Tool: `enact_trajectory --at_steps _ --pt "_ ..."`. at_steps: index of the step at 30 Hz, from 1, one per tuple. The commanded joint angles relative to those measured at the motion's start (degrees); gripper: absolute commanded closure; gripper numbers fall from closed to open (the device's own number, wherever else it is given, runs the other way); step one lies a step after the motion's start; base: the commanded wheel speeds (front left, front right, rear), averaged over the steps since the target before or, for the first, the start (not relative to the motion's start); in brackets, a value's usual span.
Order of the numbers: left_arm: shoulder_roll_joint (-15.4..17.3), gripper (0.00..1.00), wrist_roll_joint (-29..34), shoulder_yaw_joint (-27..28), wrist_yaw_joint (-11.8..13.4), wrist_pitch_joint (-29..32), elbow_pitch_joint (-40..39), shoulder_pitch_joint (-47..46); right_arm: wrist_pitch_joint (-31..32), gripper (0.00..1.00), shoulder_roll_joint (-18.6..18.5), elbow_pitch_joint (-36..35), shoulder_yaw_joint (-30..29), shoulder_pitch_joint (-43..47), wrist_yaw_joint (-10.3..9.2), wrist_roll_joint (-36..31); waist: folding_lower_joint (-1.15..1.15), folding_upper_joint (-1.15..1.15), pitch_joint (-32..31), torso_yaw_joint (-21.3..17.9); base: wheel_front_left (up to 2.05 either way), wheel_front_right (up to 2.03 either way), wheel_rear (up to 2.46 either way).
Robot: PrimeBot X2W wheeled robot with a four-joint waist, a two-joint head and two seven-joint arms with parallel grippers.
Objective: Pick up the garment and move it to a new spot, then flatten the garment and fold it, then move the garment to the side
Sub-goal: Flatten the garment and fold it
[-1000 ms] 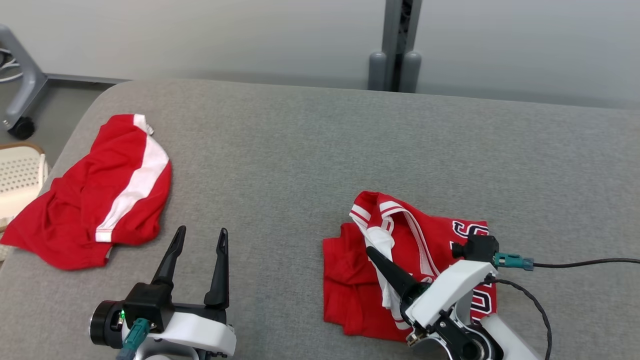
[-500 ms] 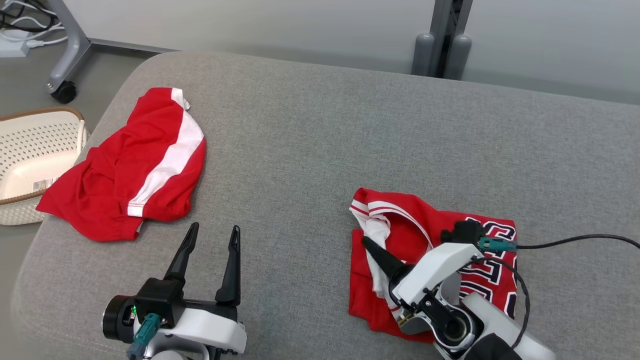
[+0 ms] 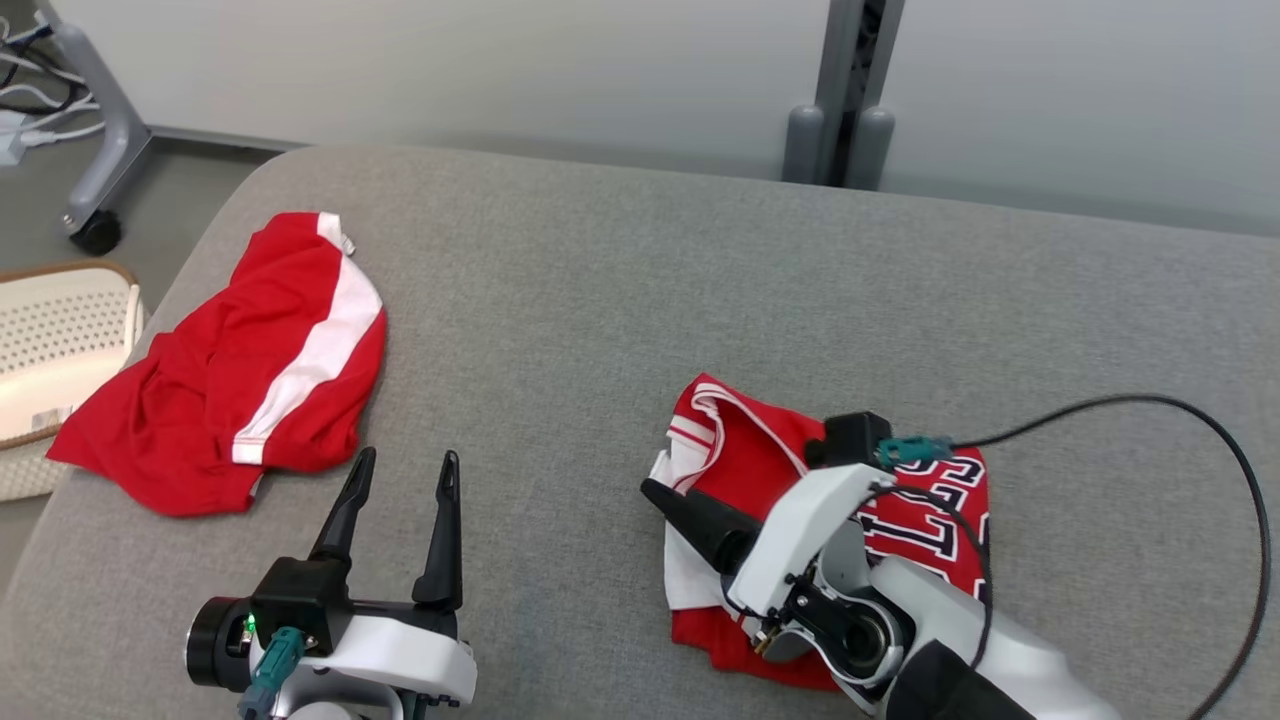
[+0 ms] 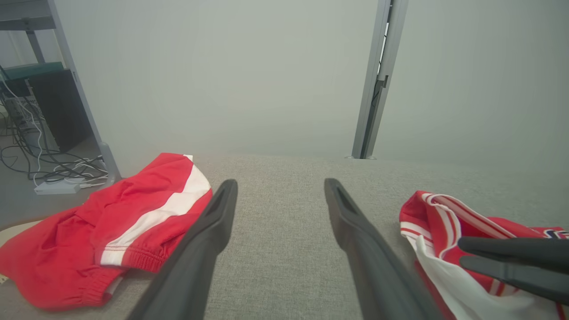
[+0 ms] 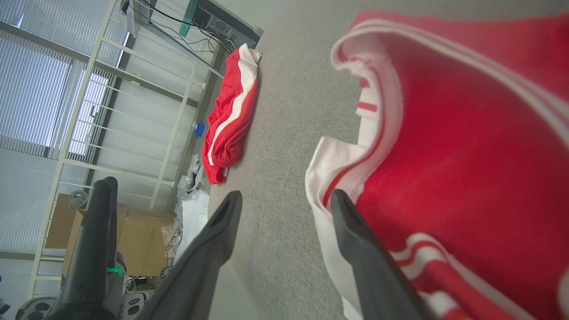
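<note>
The cushion (image 3: pixel 600 300) is napped fabric, so cloth pushed across it is likely to grip and ruck rather than slide. The jersey (image 3: pixel 745 460) lies on its right half, near the robot. It is rumpled, with white lining turned out along its left edge. If it is swept from here, that flap could fold under and the later fold would set crooked.

The shorts (image 3: pixel 200 400) lie well apart at the left, partly over the cushion's edge above a basket (image 3: pixel 50 340), and are not at much risk.

The right end effector (image 3: pixel 660 495) rests on the jersey's left edge. From the left wrist its fingers lie almost together and I see no cloth pinched, so I judge it closed and empty. Its tip could still snag the collar band. The left end effector (image 3: pixel 407 458) hovers over bare cushion, spread wide and holding nothing.

The cable (image 3: pixel 1150 398) loops over the cushion and could catch as the arm swings.

The camera has shifted since a second ago, so I compare only how things lie relative to each other. Then the right tip sat well inside the jersey, over the collar, and now it is at the left edge. The white patch has spread wider. The cable, nearly straight before, now arcs high. The left end effector is unchanged.
</note>
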Motion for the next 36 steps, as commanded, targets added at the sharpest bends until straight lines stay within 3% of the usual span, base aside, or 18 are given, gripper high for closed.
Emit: enact_trajectory --at_steps 1,7,14,20,23,26,33,36 --pt "0.2 0.0 0.5 0.5 -0.2 -0.2 -0.1 0.1 0.4 0.0 -0.3 0.3 1.1 -1.5 0.14 -1.4 0.0 0.0 -1.1 -1.1 0.0 0.0 0.0" --pt "0.2 0.0 1.3 2.0 -0.4 -0.2 -0.3 1.4 1.8 0.0 -0.4 -0.5 3.9 -5.3 0.14 -8.2 0.0 0.0 -3.4 -3.6 0.0 0.0 0.0" --pt "0.2 0.0 1.5 3.0 -0.9 -0.2 -0.9 2.3 1.4 0.0 -1.6 -3.6 -1.4 -8.1 0.14 -16.3 0.0 0.0 -5.1 -6.3 0.0 0.0 0.0" --pt "0.2 0.0 0.9 3.4 -0.9 -0.2 -2.2 1.8 -2.6 0.0 -7.5 -10.3 -10.4 -7.3 0.13 -29.4 0.0 0.0 -5.3 -8.4 0.0 0.0 0.0" --pt "0.2 0.0 -0.1 3.0 -0.8 -0.2 -3.5 1.1 -5.5 0.0 -11.5 -14.6 -18.1 -3.5 0.14 -43.5 0.0 0.0 -4.9 -9.6 0.0 0.0 0.0" --pt "0.2 0.0 -0.8 2.8 -0.4 -0.2 -4.9 0.8 -6.9 0.0 -12.7 -19.0 -25.3 1.7 0.13 -53.9 0.0 0.0 -4.3 -10.5 0.0 0.0 0.0" --pt "0.2 0.0 -1.0 2.8 -0.2 -0.2 -7.8 -0.3 -9.7 0.0 -8.8 -30.7 -41.5 17.0 0.13 -71.9 0.0 0.0 -2.6 -12.2 0.0 0.0 0.0" --pt "0.2 0.0 -0.8 3.1 0.1 -0.2 -8.2 -0.1 -11.3 0.0 -4.8 -33.9 -46.4 22.1 0.13 -75.0 0.0 0.0 -2.4 -12.7 0.0 0.0 0.0"
